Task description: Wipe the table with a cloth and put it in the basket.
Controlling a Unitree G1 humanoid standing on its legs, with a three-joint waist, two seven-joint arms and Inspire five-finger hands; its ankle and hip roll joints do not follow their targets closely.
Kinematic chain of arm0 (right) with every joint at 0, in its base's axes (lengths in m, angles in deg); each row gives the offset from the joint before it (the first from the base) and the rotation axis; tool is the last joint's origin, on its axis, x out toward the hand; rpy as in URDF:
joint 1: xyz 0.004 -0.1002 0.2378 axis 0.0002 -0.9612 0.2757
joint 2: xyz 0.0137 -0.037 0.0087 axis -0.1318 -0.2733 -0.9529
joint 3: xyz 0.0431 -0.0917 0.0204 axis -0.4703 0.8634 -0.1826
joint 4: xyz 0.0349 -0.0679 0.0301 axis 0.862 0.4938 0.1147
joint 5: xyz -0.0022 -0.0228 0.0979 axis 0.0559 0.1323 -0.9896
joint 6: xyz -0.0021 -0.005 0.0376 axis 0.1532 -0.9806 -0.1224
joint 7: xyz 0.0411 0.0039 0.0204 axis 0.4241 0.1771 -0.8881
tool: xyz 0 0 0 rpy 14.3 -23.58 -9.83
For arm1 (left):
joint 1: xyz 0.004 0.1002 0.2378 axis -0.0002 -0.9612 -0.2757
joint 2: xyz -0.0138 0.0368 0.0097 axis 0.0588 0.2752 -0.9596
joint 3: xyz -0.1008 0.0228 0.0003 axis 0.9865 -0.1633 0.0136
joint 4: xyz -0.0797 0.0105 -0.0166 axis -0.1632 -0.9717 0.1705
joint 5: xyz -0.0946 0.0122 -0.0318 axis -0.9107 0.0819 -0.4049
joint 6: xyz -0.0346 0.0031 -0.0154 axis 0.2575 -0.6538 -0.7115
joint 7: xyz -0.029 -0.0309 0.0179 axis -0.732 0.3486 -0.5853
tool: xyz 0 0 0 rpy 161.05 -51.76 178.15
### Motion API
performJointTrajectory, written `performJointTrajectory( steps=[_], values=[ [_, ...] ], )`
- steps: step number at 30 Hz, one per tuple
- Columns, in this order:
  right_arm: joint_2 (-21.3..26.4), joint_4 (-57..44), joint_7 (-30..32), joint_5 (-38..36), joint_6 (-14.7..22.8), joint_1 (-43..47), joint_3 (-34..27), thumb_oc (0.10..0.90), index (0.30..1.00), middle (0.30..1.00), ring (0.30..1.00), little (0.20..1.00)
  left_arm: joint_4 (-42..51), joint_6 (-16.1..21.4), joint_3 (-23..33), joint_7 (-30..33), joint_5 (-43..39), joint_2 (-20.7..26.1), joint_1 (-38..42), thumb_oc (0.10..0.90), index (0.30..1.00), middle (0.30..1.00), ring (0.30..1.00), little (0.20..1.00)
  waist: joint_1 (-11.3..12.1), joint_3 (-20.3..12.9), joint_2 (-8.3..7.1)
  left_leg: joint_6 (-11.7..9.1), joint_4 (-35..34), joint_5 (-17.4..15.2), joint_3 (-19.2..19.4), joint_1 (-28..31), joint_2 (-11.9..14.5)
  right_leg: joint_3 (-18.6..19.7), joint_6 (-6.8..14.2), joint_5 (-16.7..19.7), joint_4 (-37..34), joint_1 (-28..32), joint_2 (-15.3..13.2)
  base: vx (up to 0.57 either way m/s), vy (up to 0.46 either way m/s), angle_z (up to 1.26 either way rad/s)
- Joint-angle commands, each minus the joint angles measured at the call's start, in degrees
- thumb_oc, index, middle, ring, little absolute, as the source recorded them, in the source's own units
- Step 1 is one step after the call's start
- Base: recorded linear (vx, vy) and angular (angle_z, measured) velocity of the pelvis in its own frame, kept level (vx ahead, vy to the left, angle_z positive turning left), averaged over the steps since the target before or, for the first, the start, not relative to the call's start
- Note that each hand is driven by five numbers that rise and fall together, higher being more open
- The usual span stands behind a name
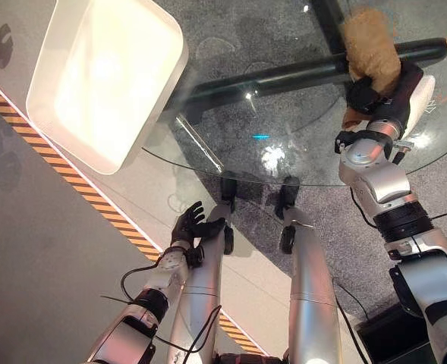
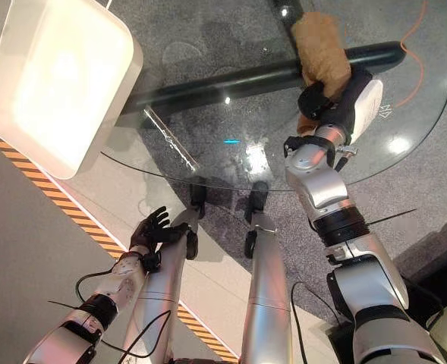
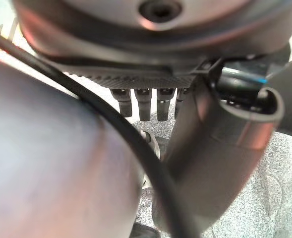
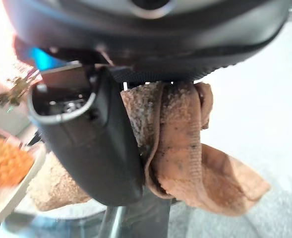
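A brown cloth (image 1: 370,44) lies bunched over the far right part of the round glass table (image 1: 284,114), and my right hand (image 1: 382,92) is shut on its near end. In the right wrist view the cloth (image 4: 185,144) is clamped between the thumb and the palm, with a fold hanging down. The white basket (image 1: 109,76) stands at the table's left edge, well left of the cloth. My left hand (image 1: 190,226) hangs low beside the table's near edge, fingers relaxed and holding nothing.
A black bar (image 1: 299,72) of the table's frame runs under the glass from the basket toward the cloth. A yellow and black striped line (image 1: 94,201) crosses the floor on the left. Grey carpet lies under the table.
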Motion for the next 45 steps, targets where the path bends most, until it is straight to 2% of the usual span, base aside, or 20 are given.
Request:
performJointTrajectory(
  steps=[1,8,10,11,13,18,22,27,32,33,34,35,41,42,45],
  values=[
    [-1.6,-6.2,-6.9,2.7,-0.9,3.0,4.6,0.1,0.3,0.3,0.3,0.2,-2.7,0.0,-2.0,-1.0,1.2,-2.2,-10.0,0.8,0.9,0.9,0.9,0.9,0.9,-0.7,1.38,2.2,2.6,-6.3,0.5,1.2,-3.9,-1.3,2.1,2.9,-3.6,0.6,1.8,0.0,0.0,0.0],
    [-4.4,-3.4,-13.9,4.0,-5.2,4.0,8.8,0.1,0.3,0.3,0.3,0.2,-3.2,0.9,-2.2,-1.7,1.3,-2.2,-10.0,0.8,0.9,0.9,0.9,0.9,2.0,-0.7,1.79,2.1,2.1,-5.7,0.6,0.9,-4.0,-2.2,2.0,3.0,-3.8,0.4,1.2,0.0,0.0,0.0],
    [-4.6,-3.0,-16.4,4.9,-5.0,4.0,9.5,0.1,0.3,0.3,0.3,0.2,-3.2,0.9,-2.2,-1.7,1.6,-2.2,-10.1,0.8,0.9,0.9,0.9,0.9,2.1,-0.7,1.8,2.1,1.9,-5.6,0.5,1.1,-4.0,-2.4,2.0,3.0,-4.0,0.7,1.2,0.0,-0.004,0.04],
    [-4.7,-3.0,-20.1,6.1,-4.7,4.0,10.4,0.1,0.3,0.3,0.3,0.2,-3.0,1.1,-2.4,-1.7,1.8,-2.2,-10.3,0.8,0.9,0.9,0.9,0.9,2.3,-0.7,1.86,2.1,1.6,-5.4,0.5,1.2,-4.1,-2.6,2.0,3.1,-4.3,0.7,1.1,0.0,-0.007,0.04],
    [-4.9,-3.5,-23.6,7.4,-4.8,3.9,11.2,0.1,0.3,0.3,0.3,0.2,-2.7,1.2,-2.4,-1.6,2.0,-2.2,-10.4,0.8,0.9,0.9,0.9,0.9,2.4,-0.7,1.86,2.0,1.4,-5.3,0.4,1.2,-4.2,-2.7,2.1,3.1,-4.5,0.8,1.0,0.0,-0.009,0.05],
    [-5.3,-6.7,-35.5,11.7,-2.2,2.2,14.4,0.1,0.3,0.3,0.3,0.2,-0.9,0.4,-2.3,-1.6,2.6,-1.7,-10.9,0.8,0.9,0.9,0.9,0.9,2.6,-0.7,1.73,1.9,1.4,-5.0,0.4,1.1,-4.4,-3.1,2.1,3.0,-4.5,0.8,0.7,0.0,-0.007,0.01],
    [-5.6,-8.9,-39.4,12.5,-0.1,1.2,16.4,0.1,0.3,0.3,0.3,0.2,-0.2,0.3,-2.9,-1.3,2.6,-1.7,-11.0,0.8,0.9,0.9,0.9,0.9,2.7,-0.7,1.71,1.8,1.4,-4.8,0.2,0.9,-4.6,-3.2,2.1,3.0,-4.5,0.7,0.6,0.0,0.0,0.0],
    [-5.8,-10.9,-41.8,13.7,1.5,0.4,18.6,0.1,0.3,0.3,0.3,0.2,0.5,-0.3,-3.4,-0.9,2.3,-1.6,-10.7,0.8,0.9,0.9,0.9,0.9,2.7,-0.7,1.68,1.8,1.6,-4.7,0.3,0.7,-4.7,-3.3,2.1,3.0,-4.4,0.4,0.5,0.0,0.002,0.02],
    [-5.7,-12.1,-41.8,12.8,2.4,0.0,19.8,0.1,0.3,0.3,0.3,0.2,1.0,-0.7,-4.0,-0.4,2.0,-1.4,-10.5,0.8,0.9,0.9,0.9,0.9,2.8,-0.7,1.7,1.8,1.7,-4.6,0.3,0.4,-4.6,-3.4,2.2,3.1,-4.2,0.2,0.3,0.01,0.004,0.1],
    [-6.0,-12.2,-41.7,12.7,2.7,-1.2,20.0,0.1,0.3,0.3,0.3,0.2,0.9,-0.6,-4.5,-0.5,1.8,-1.3,-11.6,0.8,0.9,0.9,0.9,0.9,2.9,-0.7,1.79,1.6,2.2,-6.3,0.2,2.1,-4.6,-3.0,2.6,1.4,-3.3,1.7,0.4,0.05,0.003,0.13],
    [-6.0,-12.2,-41.5,12.4,2.9,-1.2,20.2,0.1,0.3,0.3,0.3,0.2,0.9,-0.6,-4.5,-0.5,1.8,-1.2,-11.6,0.8,0.9,0.9,0.9,0.9,2.9,-0.7,1.77,1.7,2.3,-6.3,0.2,2.0,-4.6,-3.1,2.6,1.4,-3.2,1.6,0.4,0.0,0.004,0.16],
    [-5.8,-12.2,-41.4,12.2,3.1,-0.1,20.2,0.1,0.3,0.3,0.3,0.2,0.8,-0.6,-4.1,-0.5,1.7,-1.1,-10.3,0.8,0.9,0.9,0.9,0.9,2.8,-0.7,1.69,1.9,2.0,-4.6,0.4,0.1,-4.6,-3.4,2.2,3.1,-4.0,-0.1,0.2,-0.04,0.004,0.18],
    [-5.9,-11.9,-41.4,11.5,3.6,-0.3,20.6,0.1,0.3,0.3,0.3,0.2,0.9,-1.1,-4.4,-0.4,1.3,-1.1,-9.7,0.8,0.9,0.9,0.9,0.9,2.9,-0.7,1.64,1.9,2.1,-4.5,0.5,-0.2,-4.6,-3.6,2.3,3.1,-3.7,-0.3,0.1,0.0,0.005,0.15],
    [-6.2,-11.7,-41.4,11.7,3.4,-1.5,20.7,0.1,0.3,0.3,0.3,0.2,0.9,-1.0,-4.9,-0.5,1.2,-1.1,-10.9,0.8,0.9,0.9,0.9,0.9,3.0,-0.7,1.74,1.7,2.4,-6.1,0.3,1.7,-4.5,-3.3,2.8,1.6,-3.0,1.3,0.1,0.04,0.009,0.05],
    [-6.2,-11.7,-40.7,11.6,2.9,-1.8,20.9,0.1,0.3,0.3,0.3,0.2,0.7,-0.9,-5.3,-0.3,1.0,-1.1,-10.9,0.8,0.9,0.9,0.9,0.9,3.1,-0.7,1.76,1.7,2.5,-6.1,0.3,1.5,-4.5,-3.4,2.7,1.5,-2.9,1.2,0.0,0.01,0.001,0.0]
  ],
)
